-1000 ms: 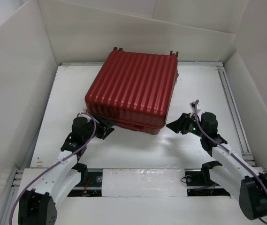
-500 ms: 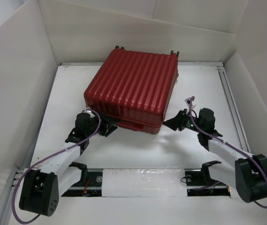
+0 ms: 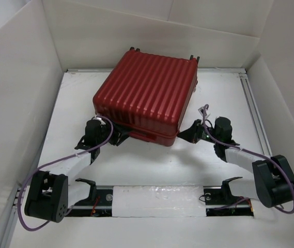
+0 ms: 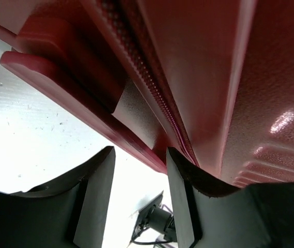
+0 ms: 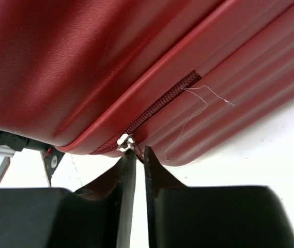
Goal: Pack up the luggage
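Observation:
The luggage (image 3: 147, 95), a ribbed red hard-shell suitcase, lies closed and flat at the back middle of the white table (image 3: 152, 160). My left gripper (image 3: 120, 137) sits at its near left corner. In the left wrist view this gripper (image 4: 139, 165) stands open, with the lower edge of the red handle (image 4: 84, 98) just above the gap between its fingertips. My right gripper (image 3: 185, 135) is at the near right corner. Its fingers (image 5: 139, 155) are shut on the thin red zipper pull hanging from the silver slider (image 5: 125, 140) on the zipper line (image 5: 162, 103).
White walls (image 3: 17, 103) enclose the table on three sides. An aluminium rail (image 3: 252, 108) runs along the right edge and another (image 3: 157, 199) crosses the front between the arm bases. A loose white thread (image 5: 203, 98) hangs from the suitcase seam.
Both arms have pushed forward to the suitcase's near corners. The right gripper has closed on the zipper pull. The left jaws have narrowed slightly. The suitcase has shifted a little.

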Available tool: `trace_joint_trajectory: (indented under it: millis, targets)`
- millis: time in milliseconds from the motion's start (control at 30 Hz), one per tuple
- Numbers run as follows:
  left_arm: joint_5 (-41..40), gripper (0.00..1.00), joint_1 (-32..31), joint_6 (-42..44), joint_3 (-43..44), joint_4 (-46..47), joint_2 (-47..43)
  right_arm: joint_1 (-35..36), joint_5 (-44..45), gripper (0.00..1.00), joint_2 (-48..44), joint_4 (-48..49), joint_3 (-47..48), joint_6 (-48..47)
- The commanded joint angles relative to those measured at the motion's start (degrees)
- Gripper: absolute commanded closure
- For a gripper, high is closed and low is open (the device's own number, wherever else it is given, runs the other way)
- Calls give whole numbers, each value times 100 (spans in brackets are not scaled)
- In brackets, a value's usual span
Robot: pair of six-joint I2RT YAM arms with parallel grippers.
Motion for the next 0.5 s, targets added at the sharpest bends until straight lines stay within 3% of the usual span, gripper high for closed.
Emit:
trace_joint_trajectory:
  millis: [0, 67, 133, 200, 267, 333, 367, 467]
  targets:
    - [450, 60, -78, 137, 162, 121, 118, 145, 165, 85, 28, 686, 267, -20]
    - [450, 60, -78, 137, 109, 244, 188, 197, 166, 96, -33, 686, 267, -20]
    - [503, 61, -131, 137, 109, 375, 250, 197, 218, 100, -86, 598, 267, 41]
    - [451, 68, -297, 137, 109, 472, 321, 433, 332, 100, -393, 283, 197, 138]
    - [380, 82, -517, 50, 109, 683, 540, 688, 744, 100, -919, -228, 135, 138]
    - [161, 91, -771, -29, 161, 824, 610, 1285, 1348, 100, -1402, -1236, 135, 138]
    - [73, 100, -860, -82, 162, 825, 611, 1540, 1640, 100, -1657, -1639, 135, 199]
    - [-138, 100, -1132, -152, 310, 1026, 716, 2524, 2797, 100, -2659, -3117, 135, 532]
